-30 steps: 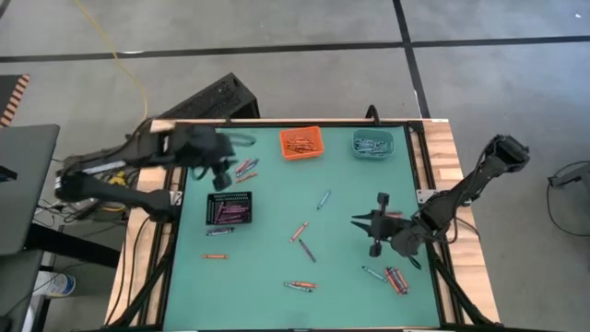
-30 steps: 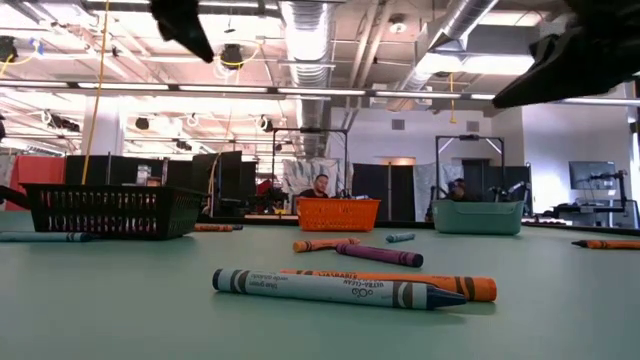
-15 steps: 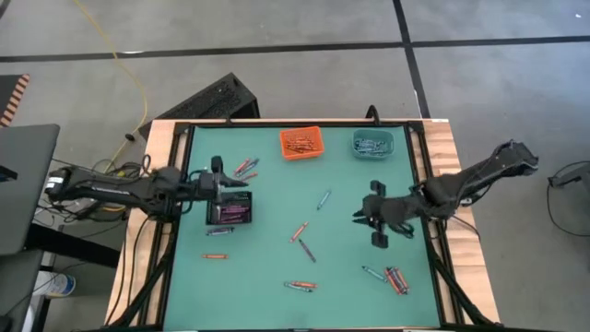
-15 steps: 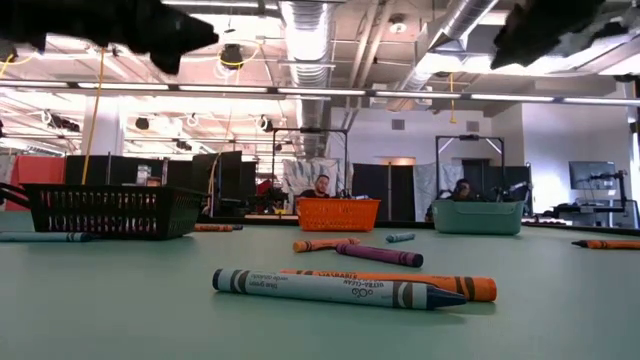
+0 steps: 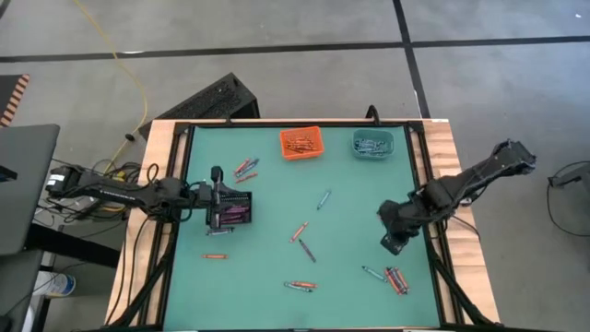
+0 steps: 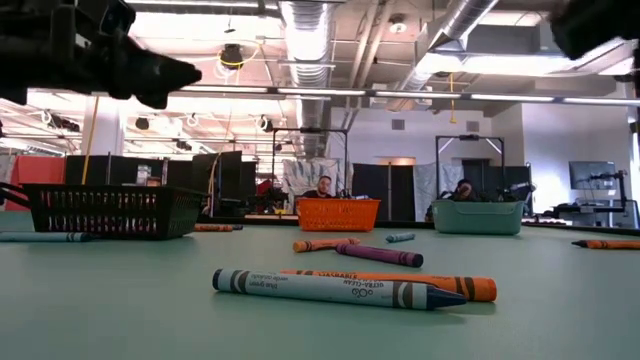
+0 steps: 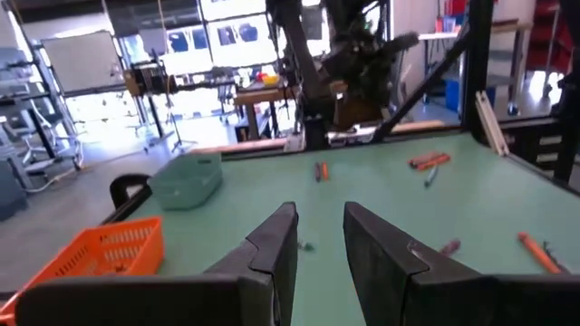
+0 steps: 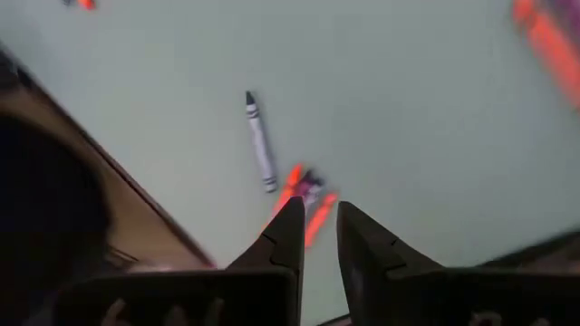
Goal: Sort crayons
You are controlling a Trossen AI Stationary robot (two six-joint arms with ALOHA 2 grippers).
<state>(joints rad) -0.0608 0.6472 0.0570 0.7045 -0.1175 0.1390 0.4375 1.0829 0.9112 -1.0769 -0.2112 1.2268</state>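
Observation:
Crayons lie scattered on the green table: a group (image 5: 244, 168) at the far left, single ones (image 5: 324, 198) (image 5: 299, 231) in the middle, a pair (image 5: 300, 285) near the front, and a cluster (image 5: 396, 279) at the near right. My left gripper (image 5: 227, 191) (image 7: 317, 217) hangs level over the black bin's (image 5: 230, 210) left side, open by a narrow gap, with nothing between its fingers. My right gripper (image 5: 392, 242) (image 8: 317, 210) points down above the table at the right. It is narrowly open and holds nothing, above the near-right crayons (image 8: 304, 195).
The orange bin (image 5: 301, 142) and the teal bin (image 5: 372, 143) stand at the far edge, each with crayons inside. The black bin holds purple crayons. A raised black frame (image 5: 419, 184) borders the table. People sit in the room beyond the table (image 6: 320, 186).
My left gripper has sunk, moved toward the table's near edge and tipped from pointing down to level, ending over the black bin. My right gripper has rolled and tipped from level to pointing down, and drawn back toward the right edge. No crayon has moved.

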